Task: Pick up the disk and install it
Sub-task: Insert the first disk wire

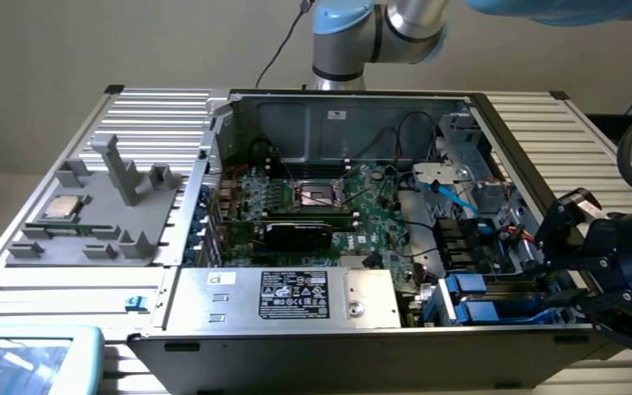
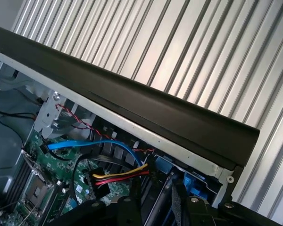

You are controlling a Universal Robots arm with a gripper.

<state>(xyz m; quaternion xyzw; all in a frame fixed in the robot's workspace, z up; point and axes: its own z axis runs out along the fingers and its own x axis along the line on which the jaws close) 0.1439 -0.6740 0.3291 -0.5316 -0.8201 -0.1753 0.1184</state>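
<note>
- Black hand (image 1: 558, 276) hangs at the exterior view's right, reaching over the rim of the open case (image 1: 349, 350), with its fingers over the drive bay. It is about half open; whether it has hold of anything cannot be told.
- Disk (image 1: 479, 313): its blue carrier shows in the bay at the case's near corner on the exterior view's right, just beside the hand. A second blue carrier (image 1: 467, 284) sits close by it.
- Red, yellow and black wires (image 2: 122, 174) and a blue cable (image 2: 94, 143) run just inside the case's dark rim in the wrist view.
- Green motherboard (image 1: 316, 206) lies on the case floor, with a black card (image 1: 299, 234) across it.
- Silver box (image 1: 294, 296) with a black sticker fills the near corner next to the bay.
- Grey tray (image 1: 129, 239) lies on the ribbed metal bench (image 1: 579, 132) at the exterior view's left, well apart from the hand, and holds a small square chip (image 1: 63, 207).
- Arm (image 1: 377, 33) rises behind the case.
</note>
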